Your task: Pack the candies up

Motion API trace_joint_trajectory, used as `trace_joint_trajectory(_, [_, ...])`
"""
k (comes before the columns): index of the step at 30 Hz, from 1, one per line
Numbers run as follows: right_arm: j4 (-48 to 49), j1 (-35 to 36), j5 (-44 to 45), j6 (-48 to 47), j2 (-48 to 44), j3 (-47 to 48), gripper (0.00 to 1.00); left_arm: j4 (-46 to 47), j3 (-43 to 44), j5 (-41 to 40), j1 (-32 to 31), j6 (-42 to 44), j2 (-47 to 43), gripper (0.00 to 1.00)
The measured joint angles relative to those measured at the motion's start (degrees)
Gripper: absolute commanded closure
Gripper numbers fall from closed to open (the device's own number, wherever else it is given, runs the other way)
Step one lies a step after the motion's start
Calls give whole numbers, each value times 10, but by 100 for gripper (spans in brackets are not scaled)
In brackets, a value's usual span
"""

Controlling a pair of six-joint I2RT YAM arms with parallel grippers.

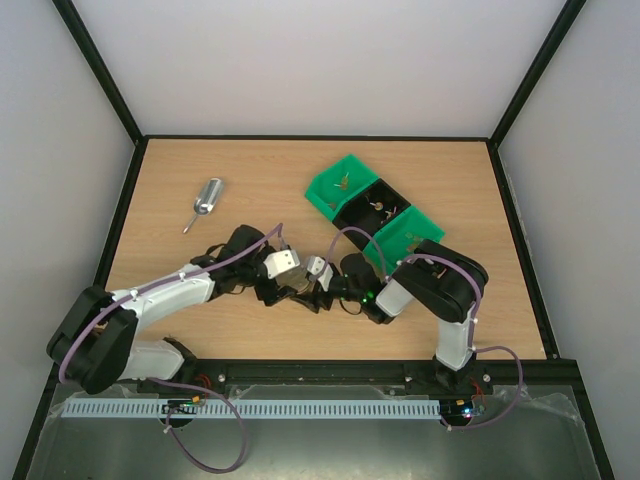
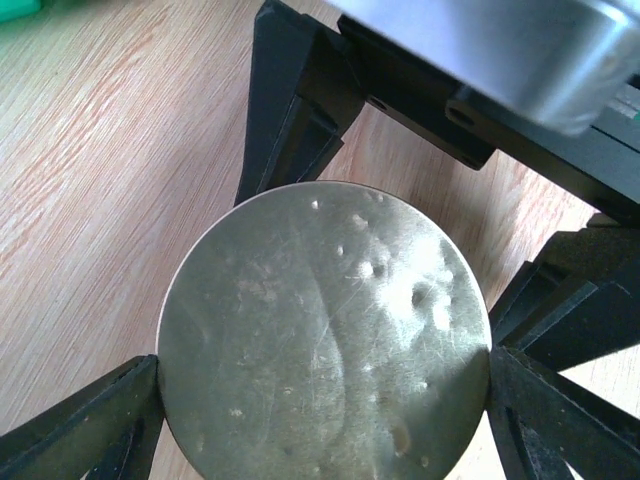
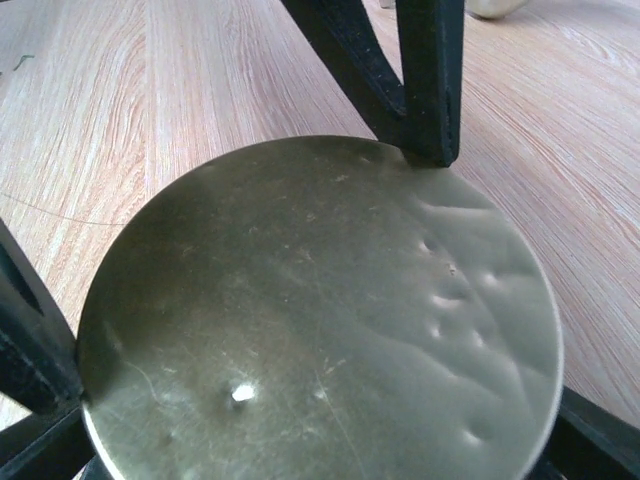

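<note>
A round metal tin point(image 2: 325, 300), its flat face scratched and dented, fills both wrist views. My left gripper point(image 2: 325, 405) is shut on it, a black finger point(image 2: 80, 425) pressed against each side of the rim. My right gripper point(image 3: 320, 420) also holds the tin point(image 3: 320, 300) by its rim. The two grippers point(image 1: 297, 288) point(image 1: 328, 288) meet low over the table's near middle, and they partly hide the tin from above. A few tiny candies point(image 1: 344, 182) lie in the bins at the back right.
A row of a green bin point(image 1: 330, 195), a black bin point(image 1: 360, 215) and a second green bin point(image 1: 405, 240) runs diagonally behind the right arm. A small metal scoop point(image 1: 207, 198) lies on the wooden table point(image 1: 250, 170) at the back left.
</note>
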Motion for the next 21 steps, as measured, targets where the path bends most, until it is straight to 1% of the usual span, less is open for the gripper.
trace_joint_trajectory(4, [2,0,-7,-14,-3,-5,41,-19,8,16,5,46,3,27])
trace_joint_trajectory(8, [2,0,-27,-34,-11,-16,42,-57,25,56,21,116,14,26])
trace_joint_trajectory(10, [2,0,-38,-41,-13,-18,43,-85,42,81,31,156,29,26])
trace_joint_trajectory(13, [-2,-3,-48,-41,-16,-21,43,-145,90,114,44,222,72,25])
trace_joint_trajectory(14, [-3,-5,-50,-40,-16,-22,43,-162,104,119,46,239,84,23])
trace_joint_trajectory(16, [-3,-7,-53,-35,-16,-24,43,-195,133,127,49,273,109,15])
trace_joint_trajectory(19, [-4,-8,-53,-30,-17,-24,43,-224,156,131,51,294,126,3])
trace_joint_trajectory(20, [-4,-8,-53,-31,-17,-24,43,-225,157,132,53,296,127,1])
trace_joint_trajectory(21, [-4,-7,-54,-32,-18,-25,44,-227,156,131,55,295,124,1])
